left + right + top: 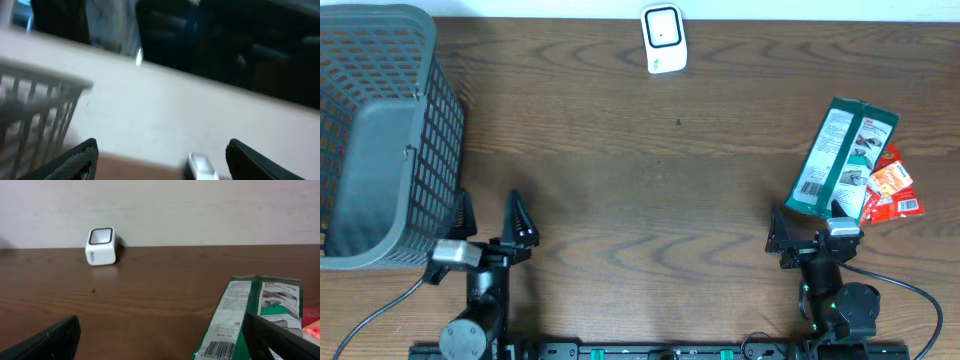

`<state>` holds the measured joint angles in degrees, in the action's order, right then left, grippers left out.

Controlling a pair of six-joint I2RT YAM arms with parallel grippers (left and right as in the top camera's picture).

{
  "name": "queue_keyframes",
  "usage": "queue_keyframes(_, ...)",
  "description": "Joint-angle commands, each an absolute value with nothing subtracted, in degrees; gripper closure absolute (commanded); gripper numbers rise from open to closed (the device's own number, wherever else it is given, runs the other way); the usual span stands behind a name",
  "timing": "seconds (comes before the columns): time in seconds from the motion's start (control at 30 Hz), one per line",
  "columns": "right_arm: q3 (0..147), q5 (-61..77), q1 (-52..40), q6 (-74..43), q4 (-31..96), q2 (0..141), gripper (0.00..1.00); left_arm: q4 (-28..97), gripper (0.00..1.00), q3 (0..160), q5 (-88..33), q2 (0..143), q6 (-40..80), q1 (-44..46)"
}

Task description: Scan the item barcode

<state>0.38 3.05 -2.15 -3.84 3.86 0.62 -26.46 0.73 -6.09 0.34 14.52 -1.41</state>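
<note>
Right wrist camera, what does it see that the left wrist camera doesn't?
Only the right wrist view shows the green packet with its barcode and a bit of the red packet. Only the left wrist view shows the grey basket. Both show the white scanner, the brown table and the pale wall.

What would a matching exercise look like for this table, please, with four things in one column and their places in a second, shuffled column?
Things:
1. grey basket
2. white scanner
3. green packet
4. red packet

Places:
A. right side, barcode showing
B. at the back, near the middle
C. farthest right
D. far left

Pairs: 1-D, 2-B, 3-A, 4-C
</note>
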Motion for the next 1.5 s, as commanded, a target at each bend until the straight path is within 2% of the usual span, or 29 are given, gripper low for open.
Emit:
queue_keyframes(0.0,0.3,3.3,-1.2,-3.1,4.1,0.3,0.01,-21.9,0.17,0.2,-6.9,0.1,13.8,-1.7)
queue_keyframes(0.33,0.3,3.3,-1.2,-3.1,4.1,0.3,0.01,-4.3,0.18,0.2,-6.9,0.1,11.6,-1.7)
queue_keyframes(0.47,0.3,3.3,-1.2,-3.1,4.1,0.3,0.01,-0.3,0.18,0.2,-9.3,0.1,5.8,-1.7)
queue_keyframes(0.67,0.3,3.3,-1.2,-3.1,4.1,0.3,0.01,0.0,0.17,0.2,-12.4,0.1,-1.1,-1.7)
queue_keyframes(1.47,0.3,3.3,-1.2,-3.1,4.1,0.3,0.01,3.0,0.18,0.2,-12.4,0.2,-2.8,-1.7)
